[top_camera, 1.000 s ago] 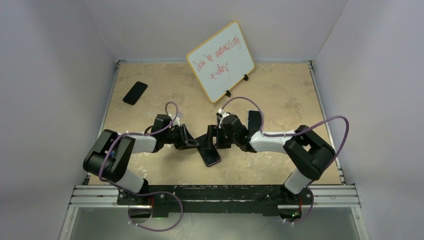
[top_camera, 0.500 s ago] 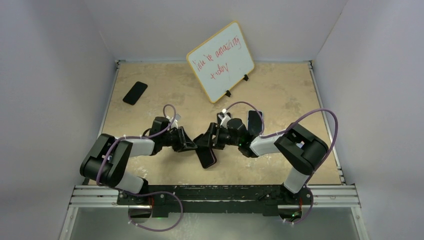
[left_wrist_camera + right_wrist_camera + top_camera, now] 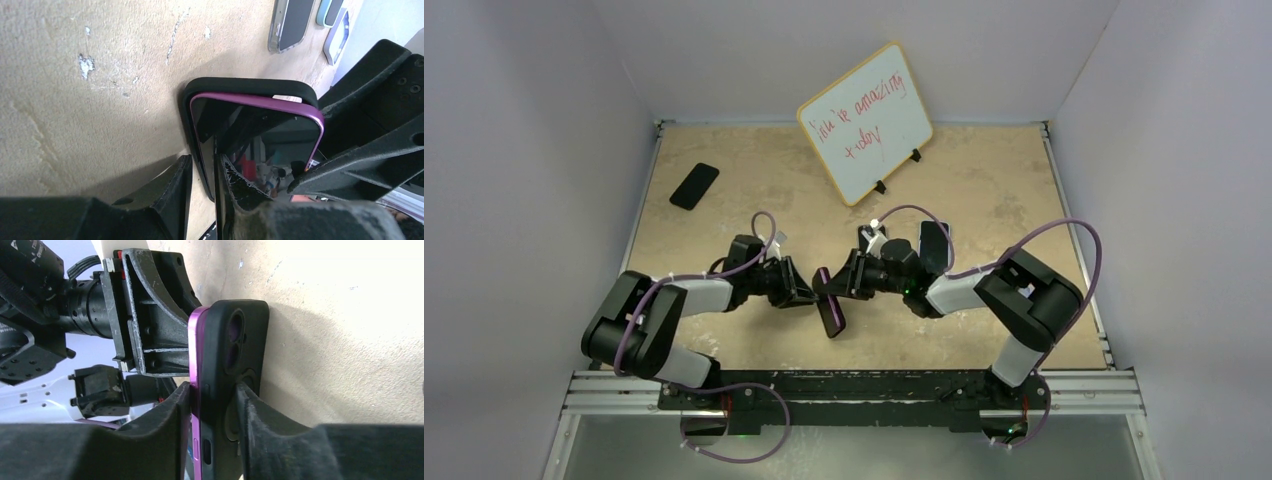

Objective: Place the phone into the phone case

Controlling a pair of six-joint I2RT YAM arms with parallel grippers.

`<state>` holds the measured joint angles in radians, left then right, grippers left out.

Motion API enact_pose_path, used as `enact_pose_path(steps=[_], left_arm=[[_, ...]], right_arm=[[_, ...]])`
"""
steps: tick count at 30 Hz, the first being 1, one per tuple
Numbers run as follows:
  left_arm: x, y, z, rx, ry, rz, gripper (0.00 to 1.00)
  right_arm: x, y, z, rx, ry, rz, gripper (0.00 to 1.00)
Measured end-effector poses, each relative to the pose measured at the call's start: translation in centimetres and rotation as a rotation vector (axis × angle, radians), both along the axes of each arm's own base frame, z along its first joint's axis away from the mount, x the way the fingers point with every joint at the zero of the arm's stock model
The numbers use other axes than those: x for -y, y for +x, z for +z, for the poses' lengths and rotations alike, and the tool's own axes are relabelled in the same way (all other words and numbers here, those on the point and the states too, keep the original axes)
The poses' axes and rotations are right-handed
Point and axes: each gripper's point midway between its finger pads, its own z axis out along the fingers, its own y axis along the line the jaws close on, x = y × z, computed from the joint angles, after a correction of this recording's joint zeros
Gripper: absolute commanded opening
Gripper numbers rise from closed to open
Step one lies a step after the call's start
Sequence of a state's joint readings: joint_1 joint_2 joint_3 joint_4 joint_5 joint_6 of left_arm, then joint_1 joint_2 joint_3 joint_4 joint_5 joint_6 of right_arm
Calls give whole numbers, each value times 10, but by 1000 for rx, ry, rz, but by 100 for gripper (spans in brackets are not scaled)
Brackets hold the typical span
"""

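A purple phone (image 3: 829, 300) sits partly in a black phone case (image 3: 235, 340) and stands tilted on its edge at the table's middle. My right gripper (image 3: 212, 400) is shut across both, one finger on the phone's purple rim (image 3: 196, 355) and one on the case's back. My left gripper (image 3: 205, 185) grips the other long edge. One finger lies on the phone's screen (image 3: 255, 130) and the other behind the case (image 3: 250, 85). In the top view the left gripper (image 3: 802, 292) and right gripper (image 3: 849, 280) face each other across the phone.
A whiteboard (image 3: 865, 122) stands at the back. A black phone (image 3: 694, 186) lies far left. Two more cases or phones (image 3: 933, 243) lie behind the right gripper and show in the left wrist view (image 3: 292, 25). White walls close in the table.
The phone and case rose from lying flat to standing on edge and shifted slightly left. The right gripper moved in closer around them.
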<state>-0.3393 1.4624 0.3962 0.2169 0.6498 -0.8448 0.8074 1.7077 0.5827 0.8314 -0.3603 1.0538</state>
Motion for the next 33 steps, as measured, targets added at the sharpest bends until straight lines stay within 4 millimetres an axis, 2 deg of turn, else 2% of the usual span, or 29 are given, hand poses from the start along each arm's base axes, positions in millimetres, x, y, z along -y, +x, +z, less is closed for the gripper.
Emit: enact_pose_path(steps=[3,5,8,13,19,21,26,28,31,33], left_arm=[[0,-2,-1,-6,5,-3,28],[-1,-4,-2,-12,10,-6,29],[-1,-4,-2,-6,12,-14,29],[-1,-5,-2,-9,13,-13,29],[-1,-5,-2,-9,13,-14,30],[-1,-5,-2,-9,13,-14,30],[-1,-4,0,-1,11,-14,33],[-1,-4,4,5,8,-15,38],[0,-1,16,29,4,-22,55],[2,4,30,69,-3,-32,64]], right_arm=[[2,-1,0,6,-13,1,9],[6,1,-1,11,-33,-4,0],[14,2,-9,20,-91,-13,1],[15,3,-10,36,-116,-8,20],[15,3,-11,39,-137,1,36],[15,3,-11,40,-141,4,31],[14,2,-11,44,-152,19,2],[14,2,-11,45,-155,23,0],[15,2,-12,48,-164,26,0],[17,2,-8,53,-167,24,0]])
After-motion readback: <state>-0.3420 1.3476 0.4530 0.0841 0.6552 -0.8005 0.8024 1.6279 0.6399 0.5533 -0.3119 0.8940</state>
